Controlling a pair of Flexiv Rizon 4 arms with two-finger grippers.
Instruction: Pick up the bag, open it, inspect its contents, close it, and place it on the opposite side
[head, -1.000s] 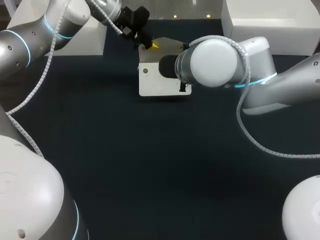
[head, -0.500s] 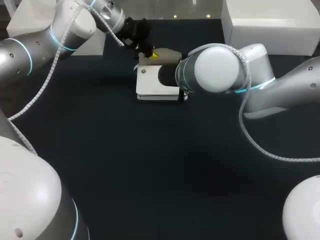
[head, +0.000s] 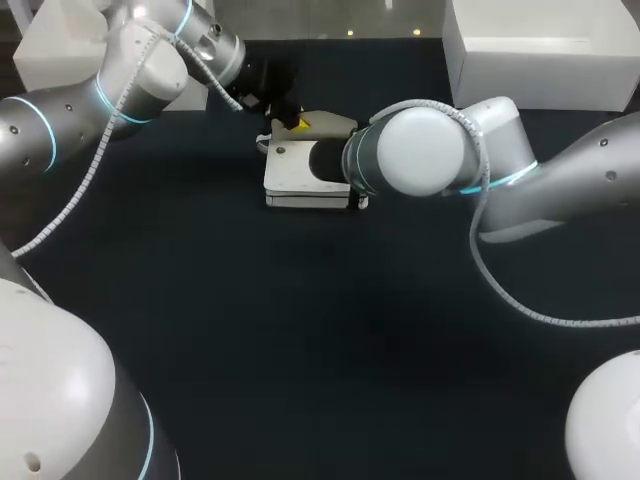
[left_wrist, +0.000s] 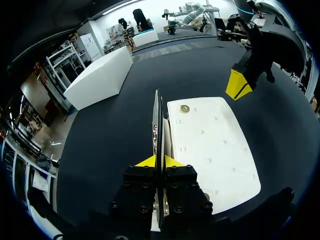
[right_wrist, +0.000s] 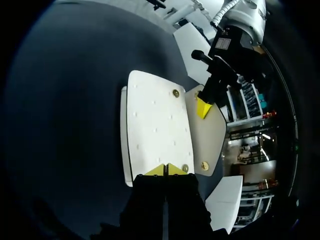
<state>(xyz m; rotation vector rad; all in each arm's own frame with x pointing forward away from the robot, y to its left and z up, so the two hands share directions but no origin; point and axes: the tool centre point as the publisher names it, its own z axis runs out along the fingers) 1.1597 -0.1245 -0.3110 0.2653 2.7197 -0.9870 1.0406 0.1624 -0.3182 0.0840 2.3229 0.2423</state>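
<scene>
1. The left gripper (left_wrist: 159, 161) has its jaws nearly together, pinching the thin flap (left_wrist: 156, 120), which its camera sees edge-on.
2. The right gripper (right_wrist: 166, 170) also has its tips pressed close. They sit on the right-hand edge of the bag (right_wrist: 155, 130), apparently nipping that rim.
3. The bag is at the far middle of the table (head: 300, 330), a little toward my left side. It is between the two arms, front face up. I cannot tell whether it rests on the cloth or hangs just above it.
4. Progress, as I judge it: the bag is in hand and the flap is swung clear of the front, so it counts as open. The inside shows in no view, so the inspection looks unfinished. Closing the flap and setting the bag down on the opposite side are left to do.
5. Count:
   - one bag, with one flap
   - four brass studs (right_wrist: 175, 93) in the right wrist view, two on the front and two on the flap
   - two grippers, both on the bag
   - two white boxes at the table's far corners, one on the right (head: 545, 50) and one on the left (head: 45, 60), both well apart from the bag
</scene>
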